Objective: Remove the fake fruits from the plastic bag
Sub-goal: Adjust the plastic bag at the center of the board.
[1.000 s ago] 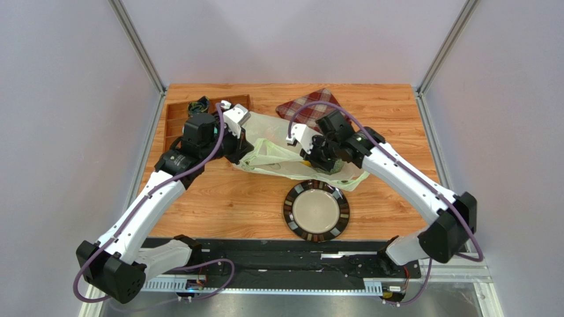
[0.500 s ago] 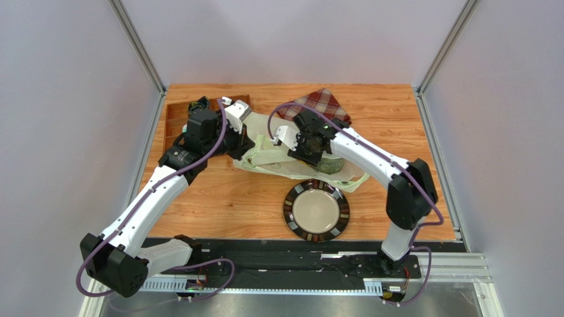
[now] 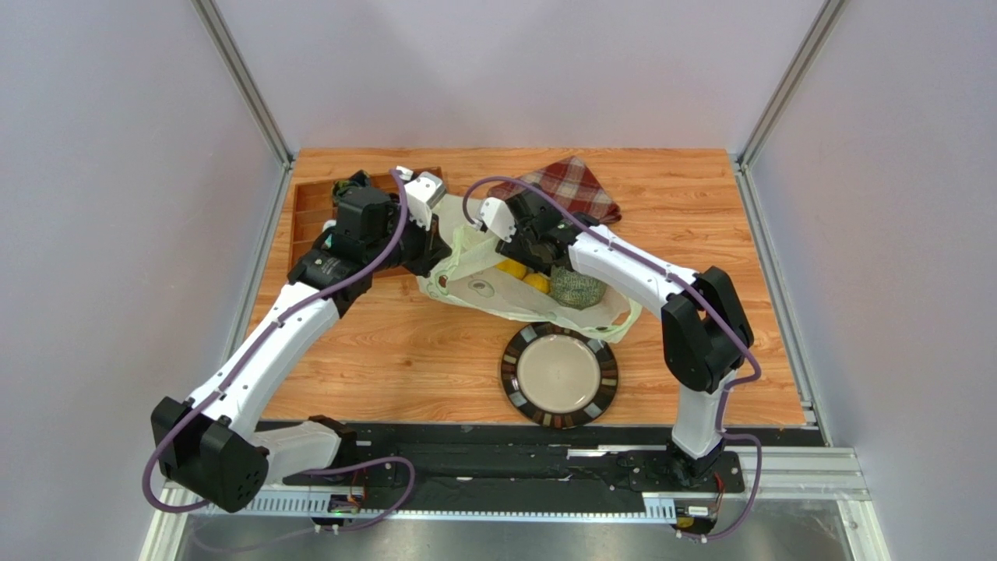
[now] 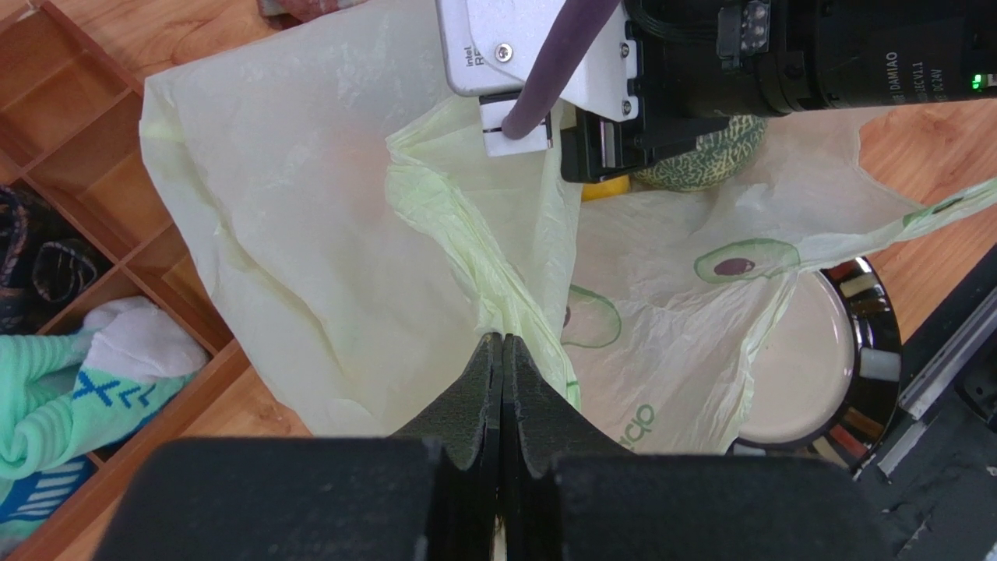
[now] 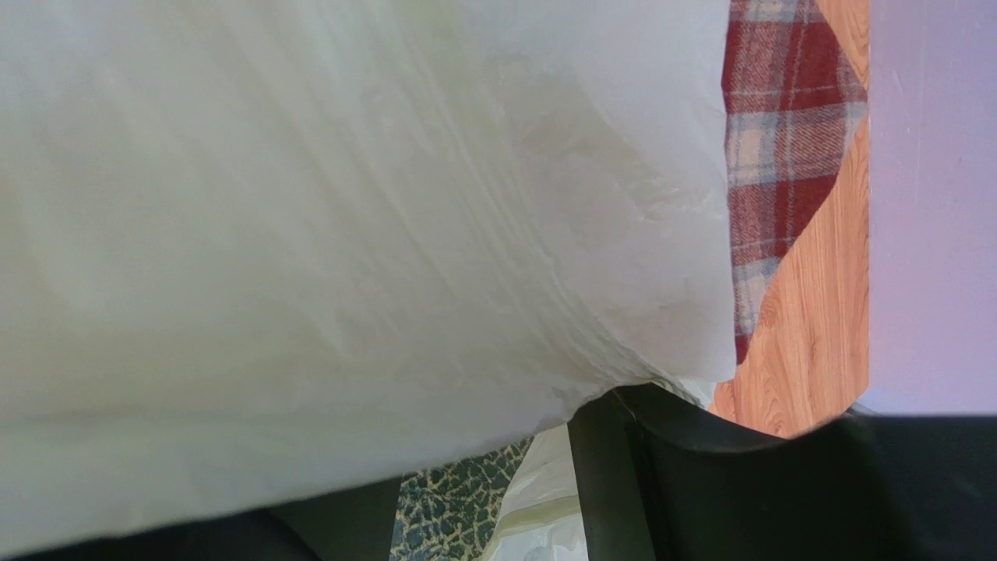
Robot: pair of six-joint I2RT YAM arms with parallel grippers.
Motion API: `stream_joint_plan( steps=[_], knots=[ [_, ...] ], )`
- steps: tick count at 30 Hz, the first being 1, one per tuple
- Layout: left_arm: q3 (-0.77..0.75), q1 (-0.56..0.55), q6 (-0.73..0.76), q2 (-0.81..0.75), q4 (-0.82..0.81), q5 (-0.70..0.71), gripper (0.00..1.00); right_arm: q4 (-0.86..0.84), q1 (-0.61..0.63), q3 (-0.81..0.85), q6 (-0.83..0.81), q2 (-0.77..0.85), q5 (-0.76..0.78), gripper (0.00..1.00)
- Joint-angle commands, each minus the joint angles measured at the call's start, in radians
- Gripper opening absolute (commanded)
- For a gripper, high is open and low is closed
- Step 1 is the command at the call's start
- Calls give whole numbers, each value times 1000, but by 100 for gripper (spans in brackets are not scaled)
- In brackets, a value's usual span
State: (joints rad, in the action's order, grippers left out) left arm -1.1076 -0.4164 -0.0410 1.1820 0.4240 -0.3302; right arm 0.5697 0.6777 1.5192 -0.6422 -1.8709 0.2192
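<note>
The pale plastic bag lies crumpled mid-table. My left gripper is shut on a fold of the plastic bag at its left end. Of the fake fruits, a netted grey-green melon and two small yellow pieces show at the bag's middle. In the left wrist view the melon sits behind the right arm's wrist. My right gripper hovers over the bag's far side. Its jaws stand apart, bag film draped above them and melon skin showing between.
A dark-rimmed round plate sits just in front of the bag. A red plaid cloth lies at the back. A wooden compartment tray with socks and dark items stands at the back left.
My right arm swung farther back, from over the melon to the bag's far side, and its jaws opened. The melon and yellow pieces now show. The left gripper stays shut on the bag.
</note>
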Motion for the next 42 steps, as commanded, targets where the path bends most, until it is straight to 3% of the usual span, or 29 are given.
stream_joint_plan(
  steps=[1, 6, 9, 13, 17, 20, 24, 27, 35, 42],
  knots=[
    [-52, 5, -20, 21, -36, -3, 0, -3, -1, 33, 67, 52, -42, 55],
    [-75, 5, -25, 39, -42, -3, 0, 211, 5, 76, 116, 122, -187, 56],
    [-86, 7, -26, 48, -47, -3, 0, 256, 5, 53, 124, 167, -291, 49],
    [-92, 7, -25, 57, -51, -3, 0, 271, 6, 38, 115, 145, -317, 30],
    [-101, 7, -26, 64, -41, -4, 0, 314, 5, 68, 98, 81, -311, 22],
    [-107, 7, -22, 62, -36, -1, 0, 285, 0, 64, 87, 38, -281, 22],
    [-113, 10, -13, 61, -25, 3, 0, 245, -10, 93, 85, -30, -186, 43],
    [-110, 11, -10, 62, -24, 3, 0, 211, -24, 110, 79, -71, -158, 46],
    [-113, 13, -3, 64, -13, 3, 0, 208, -63, 214, 104, -181, -164, 47],
    [-118, 14, -3, 85, -21, -10, 0, 300, -78, 312, 114, -287, -242, 37]
  ],
)
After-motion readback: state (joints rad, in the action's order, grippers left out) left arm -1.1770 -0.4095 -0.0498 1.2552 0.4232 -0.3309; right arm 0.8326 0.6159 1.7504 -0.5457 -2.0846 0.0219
